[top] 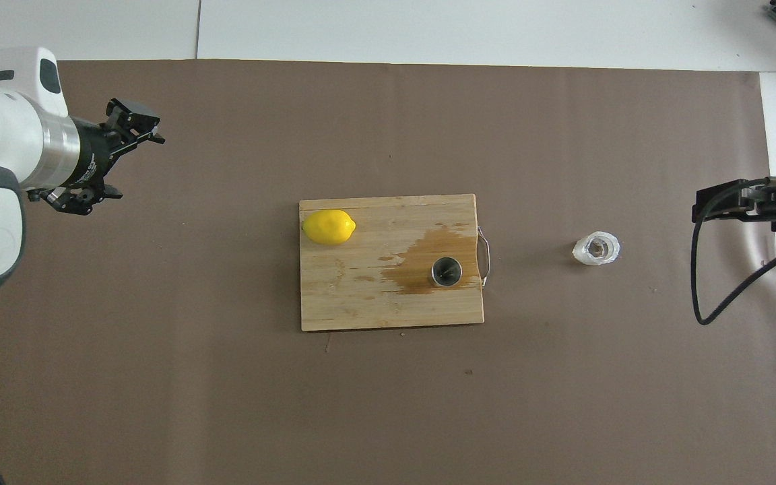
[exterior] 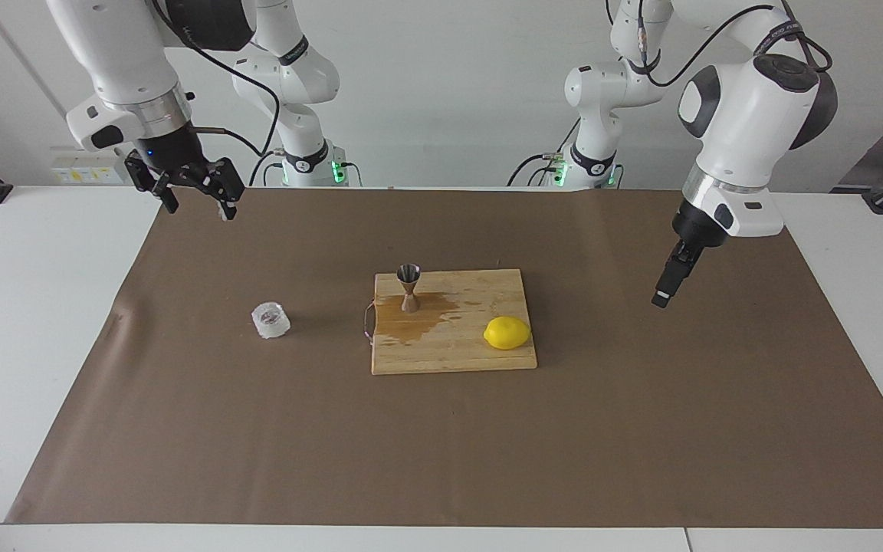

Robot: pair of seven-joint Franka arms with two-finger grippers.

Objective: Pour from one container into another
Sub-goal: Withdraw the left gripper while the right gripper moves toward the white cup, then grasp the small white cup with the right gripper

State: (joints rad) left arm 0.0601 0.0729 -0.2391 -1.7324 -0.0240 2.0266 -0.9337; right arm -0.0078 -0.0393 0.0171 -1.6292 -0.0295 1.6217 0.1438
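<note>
The clear faceted glass cup (exterior: 270, 320) stands upright on the brown mat, beside the cutting board toward the right arm's end; it also shows in the overhead view (top: 596, 248). The silvery hourglass jigger (exterior: 409, 287) stands upright on the board, in a wet patch at the board's end nearest the cup, and shows from above (top: 446, 271). My right gripper (exterior: 198, 205) is open and empty, raised over the mat near the right arm's end. My left gripper (exterior: 664, 295) is open and empty, hanging over the mat at the left arm's end (top: 115, 162).
A wooden cutting board (exterior: 449, 349) with a metal handle lies at the mat's middle (top: 361, 303). A yellow lemon (exterior: 507, 333) lies on it at the end toward the left arm (top: 329, 226). A brown mat (exterior: 641, 429) covers the white table.
</note>
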